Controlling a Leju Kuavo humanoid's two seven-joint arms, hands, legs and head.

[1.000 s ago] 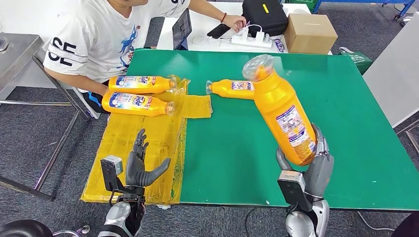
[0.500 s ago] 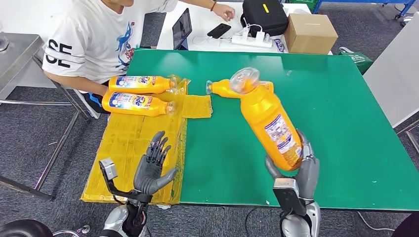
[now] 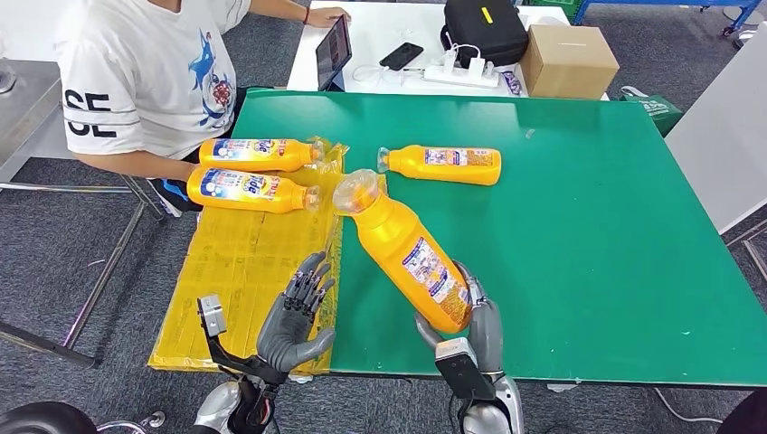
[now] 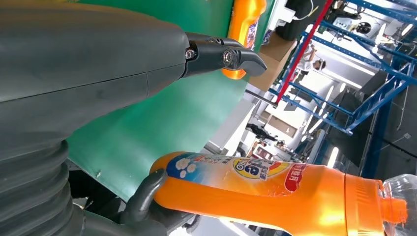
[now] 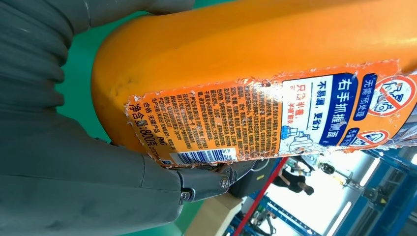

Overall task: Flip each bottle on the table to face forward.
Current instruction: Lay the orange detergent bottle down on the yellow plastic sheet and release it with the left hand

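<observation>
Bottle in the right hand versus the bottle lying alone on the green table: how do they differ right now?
The held bottle is lifted off the table, tilted, gripped at its base by the right hand; the lone bottle lies flat on the green table, untouched. The held bottle's clear cap points up and toward the yellow sheet; the lone bottle's cap points sideways. Both are orange, and both show the back label in the head view.

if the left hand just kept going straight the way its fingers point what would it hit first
Probably the held bottle. The left hand is open, its fingers aimed forward and slightly right over the yellow sheet, toward the neck of the bottle the right hand grips. Depth is unclear, so it might pass underneath.
</observation>
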